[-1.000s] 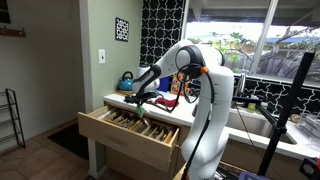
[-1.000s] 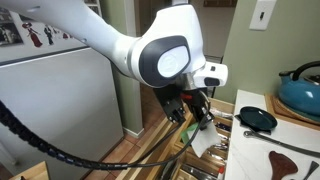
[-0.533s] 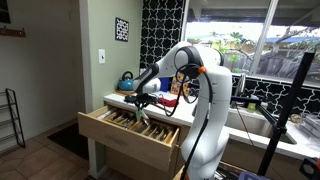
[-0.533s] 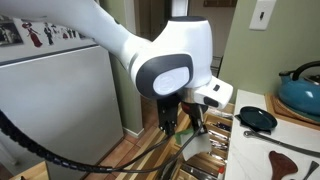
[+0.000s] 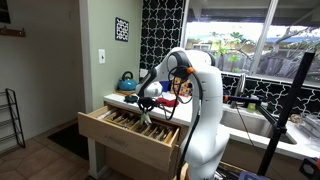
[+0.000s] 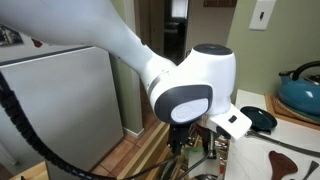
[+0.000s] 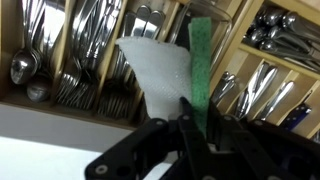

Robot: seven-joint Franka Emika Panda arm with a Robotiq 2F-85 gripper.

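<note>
Gripper (image 7: 188,128) at btm centre of wrist view, clamped on a green strip (image 7: 158,72). Its white cloth-like flap runs up-left from the jaws to mid-frame. In an exterior view, both hang over the open cutlery drawer (image 5: 122,140), frame centre.

no text, label, brand or number is legible in any view. the framed black-and-white print (image 5: 121,29) on the wall (image 5: 100,85) is too small to read; the green strip (image 7: 200,70) in the wrist view appears plain.
</note>
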